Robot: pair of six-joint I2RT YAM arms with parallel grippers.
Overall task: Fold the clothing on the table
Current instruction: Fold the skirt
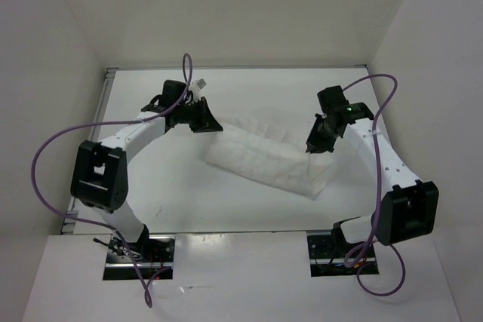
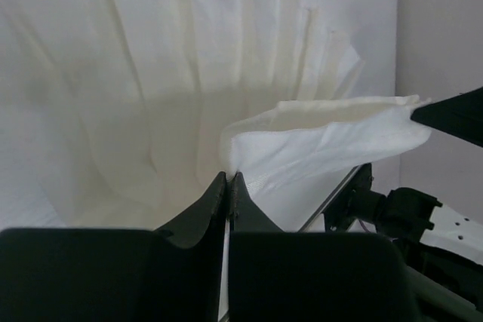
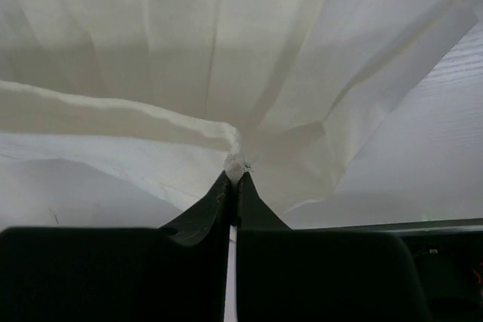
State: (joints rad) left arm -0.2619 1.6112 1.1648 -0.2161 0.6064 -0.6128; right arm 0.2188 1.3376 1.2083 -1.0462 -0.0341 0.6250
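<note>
From the top external view, the clothing [image 1: 268,160] lies as a long slanting band across the middle of the table [image 1: 189,205], well clear of every edge. Its upper end is under the left claw [image 1: 204,120] and its lower end, nearer the right edge of the table, is beside the right claw [image 1: 315,145]. Pleat-like creases run across the band. No label, brand or writing can be read on it.

In the left wrist view, the left claw [image 2: 228,180] is closed together on an edge of the clothing [image 2: 189,73]. From its tips a lifted layer stands off the cloth below and runs toward the right of the view. The cloth looks thin, light and limp, and I judge it would sag and billow rather than hold a line.

In the right wrist view, the right claw [image 3: 234,177] is clamped on a small bunched nip of the clothing [image 3: 226,50], with creases fanning out from the pinch. Bare table [image 3: 445,133] shows at the right. So small a bite on smooth fabric could slip. The best holds are probably the corners or a hem, both ends kept level so the pleats guide the fold. No print is visible here either.
</note>
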